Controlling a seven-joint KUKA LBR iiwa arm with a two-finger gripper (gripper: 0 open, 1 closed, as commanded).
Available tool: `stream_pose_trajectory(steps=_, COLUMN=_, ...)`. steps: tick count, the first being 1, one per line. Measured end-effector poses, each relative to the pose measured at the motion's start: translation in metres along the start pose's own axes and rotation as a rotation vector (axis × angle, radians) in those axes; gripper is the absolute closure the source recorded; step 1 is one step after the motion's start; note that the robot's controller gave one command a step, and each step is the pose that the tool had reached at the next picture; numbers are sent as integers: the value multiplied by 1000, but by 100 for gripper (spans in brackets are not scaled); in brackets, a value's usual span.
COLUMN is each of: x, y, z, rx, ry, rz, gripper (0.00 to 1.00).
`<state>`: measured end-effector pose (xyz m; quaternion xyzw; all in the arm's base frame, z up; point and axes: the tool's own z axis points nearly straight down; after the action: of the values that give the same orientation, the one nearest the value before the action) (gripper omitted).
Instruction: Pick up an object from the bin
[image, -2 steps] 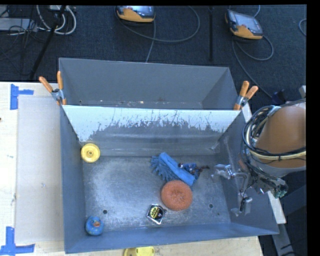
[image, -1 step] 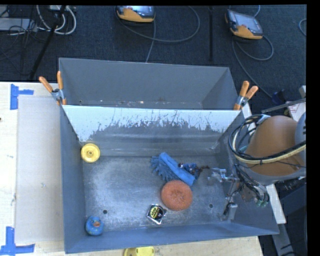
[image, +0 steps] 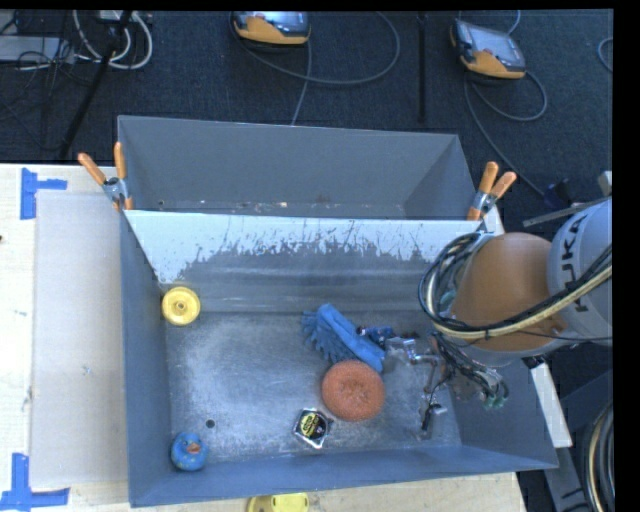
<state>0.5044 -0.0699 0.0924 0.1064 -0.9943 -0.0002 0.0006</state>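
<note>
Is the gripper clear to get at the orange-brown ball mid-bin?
Probably yes. The gripper sits just right of the orange-brown ball with bare bin floor between; the blue brush crowds only its top and upper-right side.

A single camera looks steeply down from above and a little to one side onto the grey metal bin (image: 300, 190), near enough that the bin takes up most of the view, with the arm (image: 585, 270) entering from the right.
</note>
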Motion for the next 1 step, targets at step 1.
stream_pose_trajectory(steps=1, x=-19, y=5, z=8, rx=-1, ry=-1, rz=-99, gripper=0)
